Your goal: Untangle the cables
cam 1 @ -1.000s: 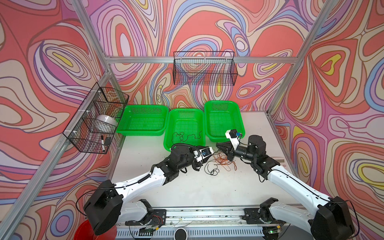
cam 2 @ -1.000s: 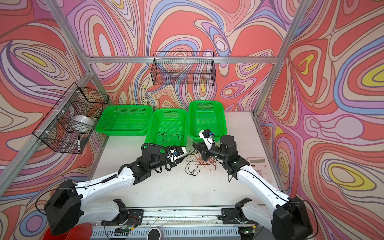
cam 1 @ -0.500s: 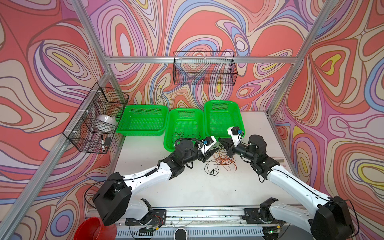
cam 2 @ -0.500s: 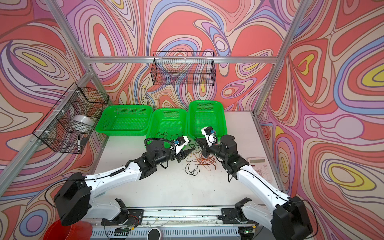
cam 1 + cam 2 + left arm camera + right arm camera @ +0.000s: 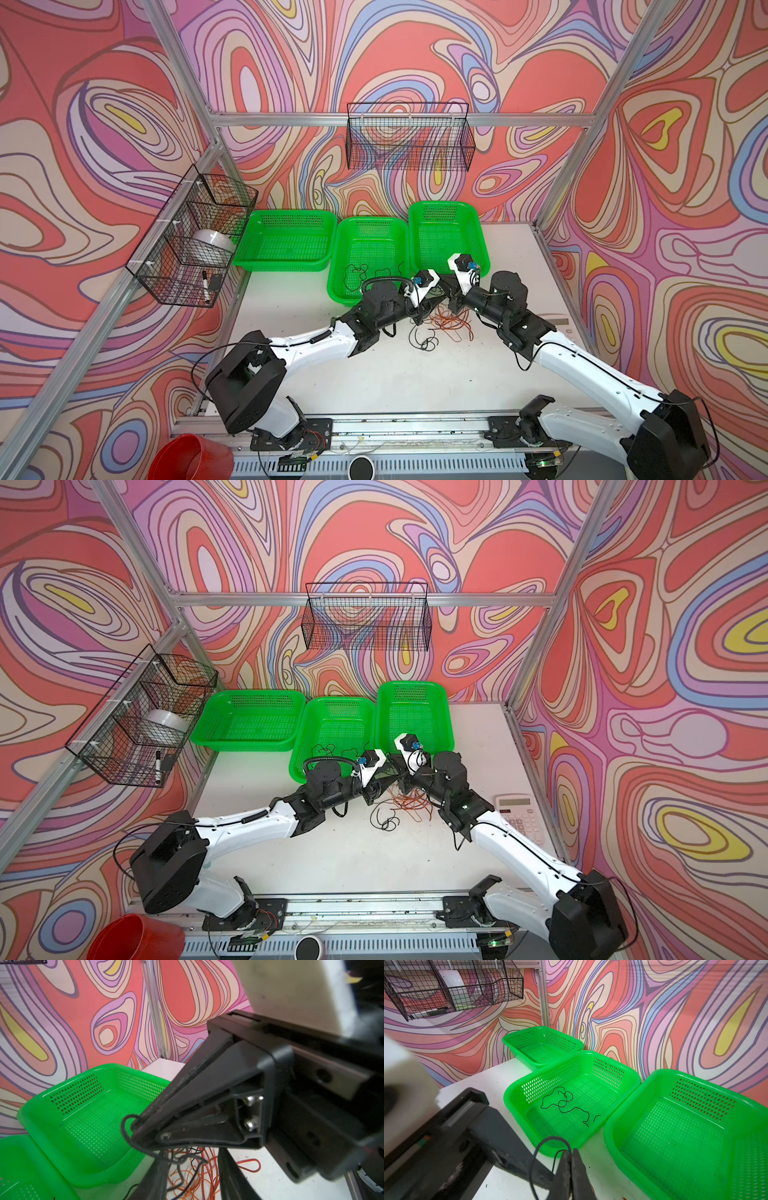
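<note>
Cables [image 5: 451, 324], orange and black, lie heaped on the counter [image 5: 395, 374] near the middle basket's [image 5: 332, 266] front corner in both top views. Left wrist view: left gripper [image 5: 192, 1154], jaws apart, straight above the heap. Right wrist view: right gripper [image 5: 572, 1153] pinches a black loop [image 5: 531, 1165] near that basket.

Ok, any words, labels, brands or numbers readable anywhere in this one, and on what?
No text can be read in any view.
Calculator by the table's right edge: display and key markings too small to read.
Marker in the side wire basket: any print too small to read.
</note>
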Motion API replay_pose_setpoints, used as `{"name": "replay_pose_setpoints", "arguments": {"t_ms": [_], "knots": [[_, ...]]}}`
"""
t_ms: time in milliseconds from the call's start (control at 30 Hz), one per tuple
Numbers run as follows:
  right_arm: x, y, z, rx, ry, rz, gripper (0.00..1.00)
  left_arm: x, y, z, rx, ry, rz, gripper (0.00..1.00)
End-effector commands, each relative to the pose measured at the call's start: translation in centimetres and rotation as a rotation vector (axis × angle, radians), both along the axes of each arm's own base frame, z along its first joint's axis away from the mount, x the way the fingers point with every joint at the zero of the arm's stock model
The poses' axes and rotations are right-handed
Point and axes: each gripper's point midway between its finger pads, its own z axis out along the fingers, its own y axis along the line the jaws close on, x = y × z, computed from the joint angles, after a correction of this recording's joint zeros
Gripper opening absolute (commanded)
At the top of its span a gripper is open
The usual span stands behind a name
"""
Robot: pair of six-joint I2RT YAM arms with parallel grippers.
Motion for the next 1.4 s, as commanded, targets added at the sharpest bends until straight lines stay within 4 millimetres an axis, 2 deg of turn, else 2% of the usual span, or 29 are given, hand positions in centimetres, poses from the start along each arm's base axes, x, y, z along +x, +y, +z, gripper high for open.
{"name": "replay_pose_setpoints", "arguments": {"t_ms": [0,167,467,700,800,933,1067,1267,1367], "knots": [[0.0,-0.4,0.8,-0.020,-0.046,-0.024,0.00,0.5,-0.1,3.5,-0.098,-0.065,0.030,0.28],[-0.1,-0.9,0.5,-0.038,-0.054,-0.042,0.00,0.4,0.5,4.1,-0.111,-0.101,0.042,0.18],[-0.7,-0.5,-0.2,-0.041,-0.043,-0.007,0.00,1.3,0.9,5.1,-0.117,-0.133,0.102,0.16],[-0.7,-0.9,-0.3,-0.056,-0.045,-0.021,0.00,3.8,3.7,5.2,-0.101,-0.140,0.317,0.05],[-0.5,-1.4,0.2,-0.050,-0.062,-0.054,0.00,4.8,4.5,4.0,-0.026,-0.127,0.393,0.04],[-0.3,-2.4,1.7,-0.021,-0.107,-0.116,0.00,5.2,5.7,1.4,0.077,-0.102,0.448,0.03],[0.1,-3.7,2.5,-0.024,-0.132,-0.190,0.00,4.8,6.5,-0.4,0.119,-0.073,0.461,0.04],[0.8,-5.1,2.8,-0.102,-0.149,-0.268,0.00,4.0,7.6,-2.9,0.226,-0.041,0.454,0.04],[0.7,-4.8,2.9,-0.154,-0.159,-0.245,0.00,2.7,7.3,-3.5,0.244,-0.035,0.385,0.11]]}}
